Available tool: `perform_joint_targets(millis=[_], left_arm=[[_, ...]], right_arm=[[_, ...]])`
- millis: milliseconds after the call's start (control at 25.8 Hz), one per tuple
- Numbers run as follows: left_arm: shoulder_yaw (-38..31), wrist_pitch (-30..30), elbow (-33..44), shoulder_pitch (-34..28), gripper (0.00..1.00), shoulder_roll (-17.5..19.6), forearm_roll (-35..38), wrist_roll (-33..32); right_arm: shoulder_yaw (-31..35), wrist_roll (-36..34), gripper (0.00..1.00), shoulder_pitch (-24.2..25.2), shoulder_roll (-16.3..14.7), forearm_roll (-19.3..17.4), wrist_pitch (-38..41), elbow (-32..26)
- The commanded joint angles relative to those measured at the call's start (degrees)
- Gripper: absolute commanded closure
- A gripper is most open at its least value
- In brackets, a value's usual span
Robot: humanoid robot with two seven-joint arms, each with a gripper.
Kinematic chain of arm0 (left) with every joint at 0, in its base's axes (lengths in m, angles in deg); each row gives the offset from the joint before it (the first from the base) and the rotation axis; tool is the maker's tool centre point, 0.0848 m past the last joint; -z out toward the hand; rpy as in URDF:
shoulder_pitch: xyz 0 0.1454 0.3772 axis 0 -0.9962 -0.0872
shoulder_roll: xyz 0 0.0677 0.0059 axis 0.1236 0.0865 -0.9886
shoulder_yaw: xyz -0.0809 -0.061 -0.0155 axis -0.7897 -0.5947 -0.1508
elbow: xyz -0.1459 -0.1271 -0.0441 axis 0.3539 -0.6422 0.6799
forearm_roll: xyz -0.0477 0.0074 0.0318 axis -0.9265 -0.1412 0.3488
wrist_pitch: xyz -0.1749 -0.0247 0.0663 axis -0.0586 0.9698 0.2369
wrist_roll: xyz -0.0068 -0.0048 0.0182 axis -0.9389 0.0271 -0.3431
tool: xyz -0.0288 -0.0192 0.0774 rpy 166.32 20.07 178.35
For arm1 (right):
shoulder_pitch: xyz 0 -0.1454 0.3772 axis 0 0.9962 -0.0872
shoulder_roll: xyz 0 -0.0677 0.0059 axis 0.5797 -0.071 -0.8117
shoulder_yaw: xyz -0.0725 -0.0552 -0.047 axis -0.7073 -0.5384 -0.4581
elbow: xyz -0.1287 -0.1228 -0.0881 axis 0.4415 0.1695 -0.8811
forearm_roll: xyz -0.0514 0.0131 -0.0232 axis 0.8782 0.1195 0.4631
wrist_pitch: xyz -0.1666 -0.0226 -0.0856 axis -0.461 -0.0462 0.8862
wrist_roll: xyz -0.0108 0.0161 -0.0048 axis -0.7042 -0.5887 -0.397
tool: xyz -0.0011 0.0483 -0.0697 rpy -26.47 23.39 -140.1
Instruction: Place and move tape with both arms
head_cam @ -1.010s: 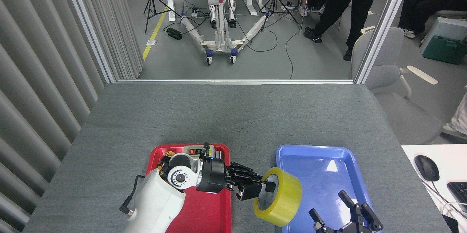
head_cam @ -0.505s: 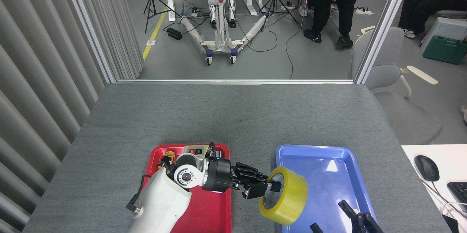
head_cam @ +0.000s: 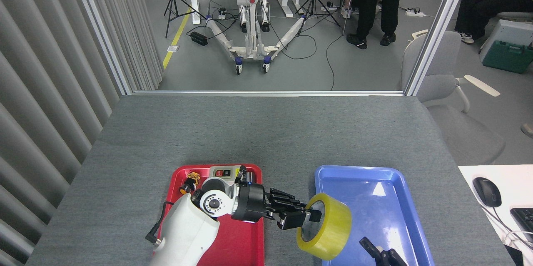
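The tape (head_cam: 331, 226), a wide yellow roll with a pale core, hangs on its side over the left edge of the blue tray (head_cam: 383, 199). My left gripper (head_cam: 306, 217) reaches in from the left across the red tray (head_cam: 245, 243) and is shut on the roll, with fingers (head_cam: 297, 218) on its rim and core. Only the black fingertips (head_cam: 368, 244) of my right gripper (head_cam: 381, 253) show at the bottom edge, just right of the roll and apart from it; its state cannot be read.
The red tray holds small items at its far end, among them a grey switch box (head_cam: 222, 172) and a small orange part (head_cam: 189, 179). A white desk with a mouse (head_cam: 486, 191) stands at the right. A person (head_cam: 374, 3) stands beyond the table.
My left gripper carried the tape a little to the right, toward the blue tray. My right gripper drew back, mostly out of view. The person in the background shifted their stance.
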Motion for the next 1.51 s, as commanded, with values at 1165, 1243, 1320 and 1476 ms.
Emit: perform_joint_targets(millis=[1165,1243,1320,1476], left_arm=[[-10.13,14.79,4.27,-3.16,0.01,3.10,1.81,1.79],[-11.98,15.14,6.12,-5.80,0.01,6.26,0.58,2.67],[-14.18,15.05,9.72,-9.05,0.01,8.19,0.75,7.15],[-18.66,14.61,20.70,-19.15,0.01,12.85,3.21,19.63]], right_arm=[[6.57,1.92,1.00,-0.49,-4.69,-1.80,-0.02,0.52],[6.83,2.45,1.00,-2.07,-6.09,-1.27,-0.02,0.69],[6.83,5.43,1.00,-3.56,-7.06,-1.09,-0.02,1.22],[7.01,17.39,1.00,-6.99,-8.82,-1.09,-9.34,2.28]])
